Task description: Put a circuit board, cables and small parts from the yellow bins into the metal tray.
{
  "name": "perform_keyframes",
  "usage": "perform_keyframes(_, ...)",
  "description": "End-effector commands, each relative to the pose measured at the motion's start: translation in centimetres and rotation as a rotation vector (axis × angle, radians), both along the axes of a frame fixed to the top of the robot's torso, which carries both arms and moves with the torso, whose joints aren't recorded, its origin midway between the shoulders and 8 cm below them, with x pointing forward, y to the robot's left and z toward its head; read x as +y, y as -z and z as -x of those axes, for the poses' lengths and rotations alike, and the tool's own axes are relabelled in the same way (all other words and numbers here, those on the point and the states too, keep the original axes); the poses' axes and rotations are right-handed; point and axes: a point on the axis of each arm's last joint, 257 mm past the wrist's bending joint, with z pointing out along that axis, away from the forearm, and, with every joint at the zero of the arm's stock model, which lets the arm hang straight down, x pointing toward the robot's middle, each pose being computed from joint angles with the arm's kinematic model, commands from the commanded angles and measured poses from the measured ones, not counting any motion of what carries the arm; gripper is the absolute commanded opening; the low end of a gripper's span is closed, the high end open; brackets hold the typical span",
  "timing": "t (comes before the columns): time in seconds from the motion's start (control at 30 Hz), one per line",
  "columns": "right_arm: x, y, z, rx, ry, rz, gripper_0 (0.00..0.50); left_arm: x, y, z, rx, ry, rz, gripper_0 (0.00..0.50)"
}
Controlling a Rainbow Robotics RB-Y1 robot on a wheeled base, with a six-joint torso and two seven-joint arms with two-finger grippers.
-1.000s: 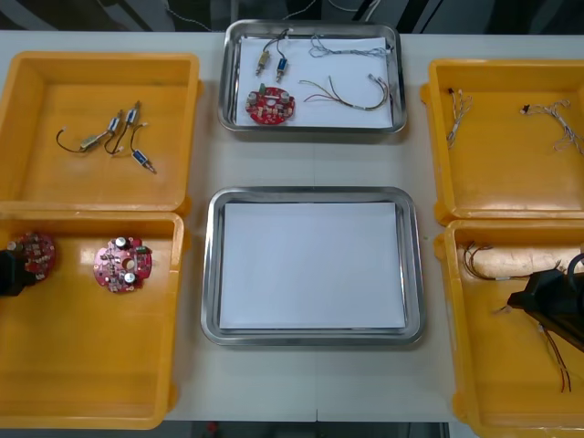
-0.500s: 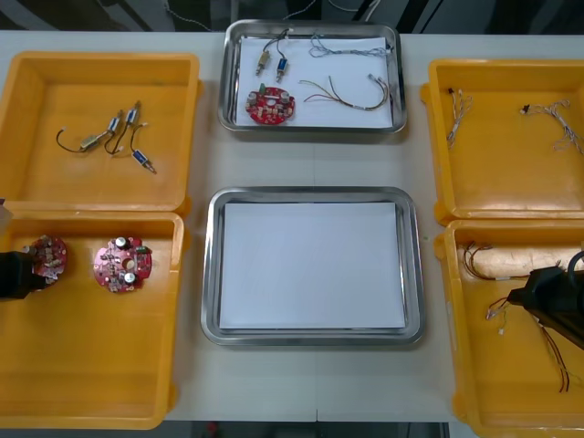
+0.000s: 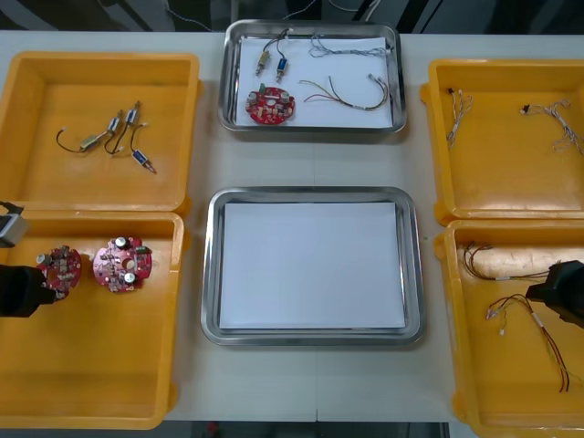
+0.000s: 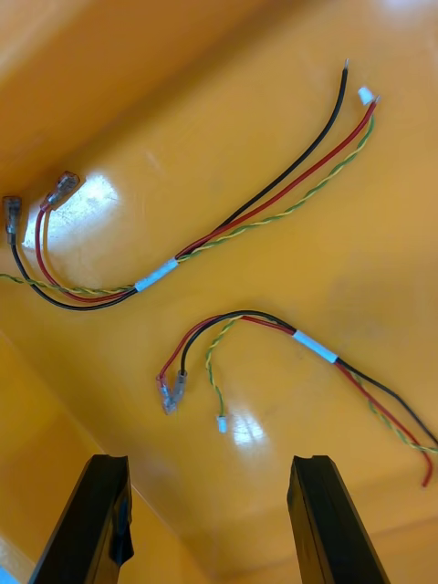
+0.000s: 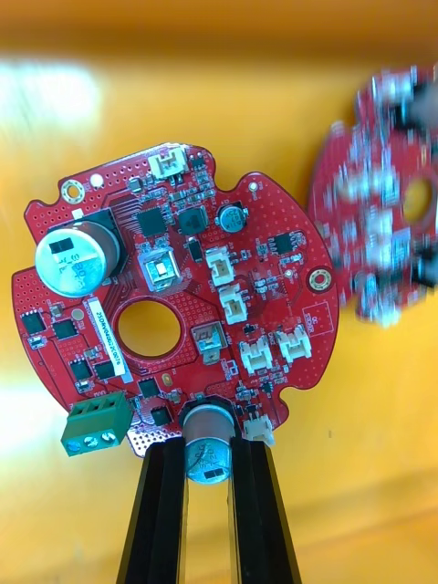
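The light desk [image 3: 310, 164] under me has an empty steel tray lined white at its middle. At 12 o'clock on it, near the far edge, I see a second, smaller steel tray [image 3: 225, 78] lined white. It holds a round red board [image 3: 270, 105] at its 7 o'clock, small metal parts [image 3: 281, 65] at 10 o'clock, a pale twisted cable [image 3: 342, 50] at 1 o'clock and a thin wire bundle [image 3: 376, 94] at 4 o'clock. Beyond the far edge lies dark floor [image 3: 91, 14].

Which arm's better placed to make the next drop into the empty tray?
Left. The left gripper has its fingers shut on a round red circuit board at the near left bin, next to the empty tray. The right gripper hangs open above cables in the near right bin, holding nothing.
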Motion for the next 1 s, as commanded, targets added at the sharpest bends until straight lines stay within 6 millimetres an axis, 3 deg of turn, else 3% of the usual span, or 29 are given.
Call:
perform_keyframes(0.03, -2.4, -3.5, -0.2, -0.029, -0.068, 0.103, 0.500, 1.0, -0.3, 2.1, 0.009, 0.018, -0.051, 0.000)
perform_keyframes(0.43, -4.8, -6.9, -1.1, -0.052, -0.383, 0.350, 0.500, 0.1, 2.6, 4.2, 0.004, 0.035, -0.054, 0.000)
perform_keyframes(1.0, -4.2, -5.4, -2.1, -0.094, -0.866, 0.527, 0.500, -1.0, 3.7, 3.5, -0.016, 0.053, -0.060, 0.000)
